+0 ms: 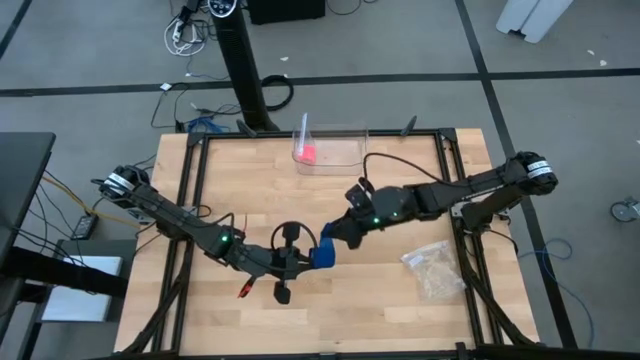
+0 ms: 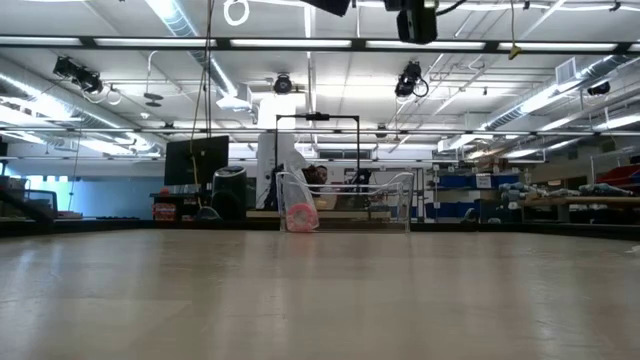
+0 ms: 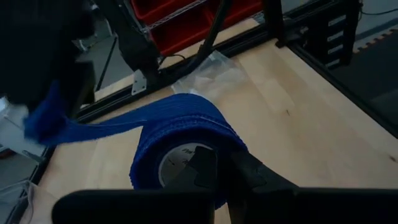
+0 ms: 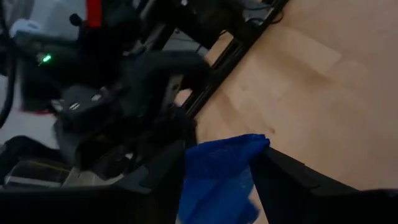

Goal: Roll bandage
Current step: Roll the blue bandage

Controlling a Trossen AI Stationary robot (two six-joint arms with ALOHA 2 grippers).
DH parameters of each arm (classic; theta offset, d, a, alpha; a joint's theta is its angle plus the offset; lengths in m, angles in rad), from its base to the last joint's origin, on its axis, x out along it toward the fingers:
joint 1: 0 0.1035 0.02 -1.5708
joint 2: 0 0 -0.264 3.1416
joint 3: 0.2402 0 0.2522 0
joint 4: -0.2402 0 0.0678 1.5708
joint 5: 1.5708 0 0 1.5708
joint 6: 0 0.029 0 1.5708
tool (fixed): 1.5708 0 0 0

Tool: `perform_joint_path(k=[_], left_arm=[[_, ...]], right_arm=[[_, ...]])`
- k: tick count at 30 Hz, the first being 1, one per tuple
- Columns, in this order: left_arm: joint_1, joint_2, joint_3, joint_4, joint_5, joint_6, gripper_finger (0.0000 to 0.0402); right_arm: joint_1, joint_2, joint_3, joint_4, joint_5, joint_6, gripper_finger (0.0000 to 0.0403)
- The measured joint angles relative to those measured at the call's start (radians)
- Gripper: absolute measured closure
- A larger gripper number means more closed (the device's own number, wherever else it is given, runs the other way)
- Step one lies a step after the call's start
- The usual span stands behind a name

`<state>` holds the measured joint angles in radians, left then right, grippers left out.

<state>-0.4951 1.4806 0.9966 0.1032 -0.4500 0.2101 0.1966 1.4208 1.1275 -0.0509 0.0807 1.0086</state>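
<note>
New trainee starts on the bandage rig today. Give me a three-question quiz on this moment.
1. True or false: the left gripper grips the bandage roll by its core.
2. The bandage's loose end lies between the fingers of: A) the right gripper B) a person's hand C) nothing.
3. What pink-holding item stands at the table's far edge?

Key: 1 true; 2 A; 3 the clear container.

Dark jointed arms (image 1: 180, 215), green status lights, black cables.
</note>
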Motion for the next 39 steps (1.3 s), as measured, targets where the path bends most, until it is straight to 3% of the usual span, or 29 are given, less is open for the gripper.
perform_joint_path(k=[5, 10, 15, 17, 20, 27, 33, 39], left_arm=[[-0.016, 0.0, 0.0, -0.01, 0.048, 0.006, 0.0384], [-0.022, 0.0, 0.0, -0.01, 0.043, -0.003, 0.0384], [-0.04, 0.0, 0.0, 0.061, 0.057, -0.012, 0.0384], [-0.044, 0.0, 0.0, 0.086, 0.061, -0.037, 0.0384], [-0.042, 0.0, 0.0, 0.109, 0.059, -0.124, 0.0384], [0.013, 0.0, 0.0, 0.173, -0.031, -0.423, 0.0384], [0.078, 0.0, 0.0, 0.196, -0.042, -0.637, 0.0384], [0.137, 0.0, 0.0, 0.194, 0.089, -0.737, 0.0384]], right_arm=[[-0.067, 0.0, 0.0, -0.006, -0.011, 0.042, 0.0217], [-0.107, 0.0, 0.0, -0.031, -0.089, 0.096, 0.0217], [-0.111, -0.024, -0.001, -0.028, -0.229, -0.156, 0.0217], [-0.078, -0.066, -0.001, -0.048, -0.215, -0.304, 0.0217], [0.023, -0.106, 0.0, -0.067, -0.069, -0.532, 0.0217], [0.277, -0.089, 0.0, -0.044, 0.406, -0.983, 0.022], [0.395, -0.02, 0.0, 0.033, 0.729, -1.381, 0.0236], [0.426, 0.037, 0.0, 0.07, 0.939, -1.688, 0.0253]])
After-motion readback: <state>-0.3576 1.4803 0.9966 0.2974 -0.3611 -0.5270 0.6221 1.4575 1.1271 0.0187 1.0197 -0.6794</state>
